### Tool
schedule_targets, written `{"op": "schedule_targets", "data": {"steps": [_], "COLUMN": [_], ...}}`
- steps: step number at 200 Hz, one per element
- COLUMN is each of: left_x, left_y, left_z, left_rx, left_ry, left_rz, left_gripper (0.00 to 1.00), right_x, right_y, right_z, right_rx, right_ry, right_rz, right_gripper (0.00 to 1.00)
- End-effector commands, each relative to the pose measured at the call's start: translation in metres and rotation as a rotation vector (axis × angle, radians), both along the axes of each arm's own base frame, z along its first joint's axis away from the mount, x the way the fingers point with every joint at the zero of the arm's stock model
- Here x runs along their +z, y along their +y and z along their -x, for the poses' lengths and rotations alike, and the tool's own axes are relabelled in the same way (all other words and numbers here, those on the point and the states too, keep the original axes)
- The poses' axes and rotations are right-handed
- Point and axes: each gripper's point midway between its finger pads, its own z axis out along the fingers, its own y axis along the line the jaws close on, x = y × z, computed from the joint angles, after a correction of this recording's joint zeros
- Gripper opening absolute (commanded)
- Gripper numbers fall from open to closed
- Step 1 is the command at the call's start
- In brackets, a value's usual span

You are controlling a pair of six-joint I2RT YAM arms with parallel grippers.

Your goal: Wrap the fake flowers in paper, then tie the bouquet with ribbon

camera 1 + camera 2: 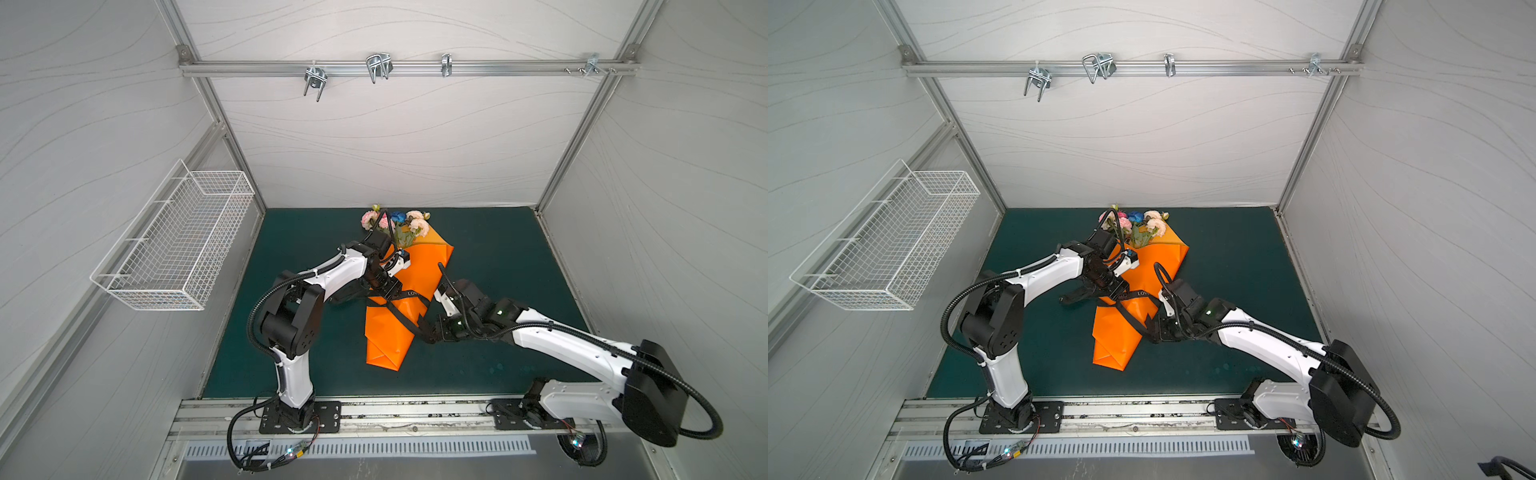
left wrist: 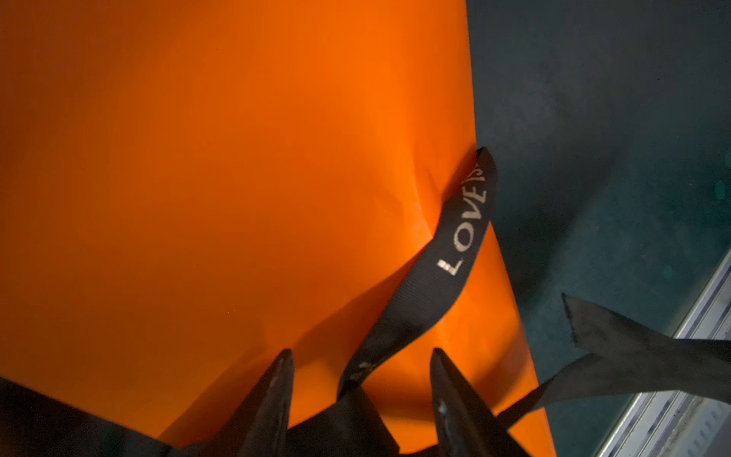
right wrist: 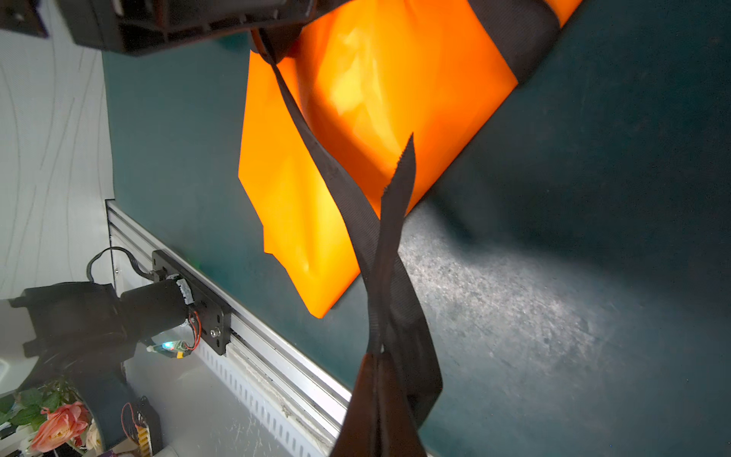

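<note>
Top views, reading left to right: a white wire basket (image 1: 174, 241) (image 1: 888, 237) hangs on the side wall, and the panel shows through its mesh. Next is the left gripper (image 1: 390, 290) (image 1: 1115, 291), low over the waist of the orange paper (image 1: 388, 338) (image 1: 1115, 343). That paper is folded into a long cone and is the only holder with contents. It lies on the green mat (image 1: 498, 270) (image 1: 1237, 266) between the two arms, its narrow folded end toward the near rail. The bouquet (image 1: 397, 224) (image 1: 1136, 224) sits in the wide far end, near the back wall. Pink and peach blossoms and one blue one spill out with green leaves. The stems are hidden inside the wrap. A black ribbon (image 1: 401, 318) (image 1: 1129, 318) crosses the cone at mid-length. Left wrist view: the left gripper (image 2: 360, 356) has its jaws apart, and the ribbon (image 2: 455, 253), printed "LOVE", runs loose between them over the paper (image 2: 197, 178). No pinch shows at the tips. At the right, the right gripper (image 1: 428, 333) (image 1: 1152, 336) sits just beside the cone's edge. Right wrist view: the right gripper (image 3: 375, 356) has its jaws closed tight on the ribbon (image 3: 348, 190). Two strands cross just beyond the tips, and one cut end stands free against the paper (image 3: 296, 221).
</note>
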Motion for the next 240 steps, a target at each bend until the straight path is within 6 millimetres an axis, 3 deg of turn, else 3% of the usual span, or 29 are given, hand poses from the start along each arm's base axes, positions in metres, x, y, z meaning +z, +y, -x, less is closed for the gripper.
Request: {"op": "schedule_targets", "data": {"steps": [1,20,63,87,162,240], "left_x": [-0.017,-0.021,-0.018,-0.006,0.045,0.059], "left_y": [0.004,0.002,0.001,-0.002,-0.015,-0.030], "left_z": [0.010,0.014,0.023,0.023,0.015,0.011], "left_rx": [-0.034,-0.041,-0.056,-0.056,-0.001,0.038], "left_ry": [0.061,0.092,0.123,0.105,-0.016,0.000], "left_rz": [-0.035,-0.028,-0.011,0.016,0.155,0.254], "left_gripper": [0.56,0.54,0.15,0.00,0.00,0.00], "right_x": [-0.001,0.000,0.006,0.010,0.011,-0.012], "right_y": [0.003,0.004,0.009,0.016,0.040,0.058], "right_z": [-0.002,-0.005,-0.011,-0.017,-0.048,-0.110], "right_rx": [-0.007,-0.014,-0.022,-0.023,-0.046,-0.151], "right_ry": [-0.002,-0.017,-0.047,-0.075,-0.158,-0.312], "right_rz": [-0.014,-0.019,-0.051,-0.087,-0.197,-0.213], "right_gripper": [0.00,0.00,0.00,0.00,0.00,0.00]}}
